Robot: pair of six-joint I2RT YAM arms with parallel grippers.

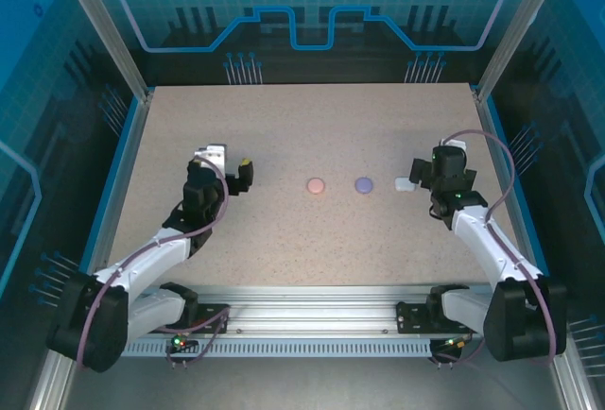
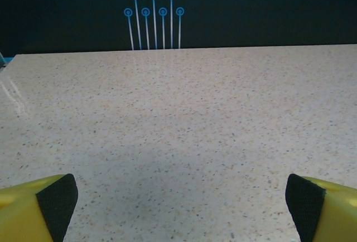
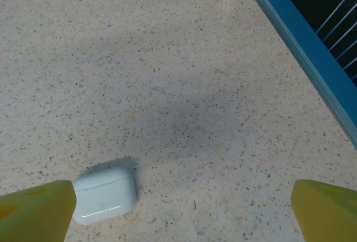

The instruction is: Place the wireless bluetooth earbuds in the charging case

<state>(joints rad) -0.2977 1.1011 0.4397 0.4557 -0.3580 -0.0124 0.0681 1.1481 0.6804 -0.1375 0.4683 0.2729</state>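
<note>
The white charging case (image 3: 105, 194) lies flat near the surface's (image 3: 195, 58) right edge, its long side pointing at that edge. The left claw (image 2: 178, 203) and right claw (image 3: 181, 208) are wide apart, empty.

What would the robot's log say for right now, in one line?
left gripper: open, empty | right gripper: open, beside white case | pink case, purple case: mid-table, untouched
</note>
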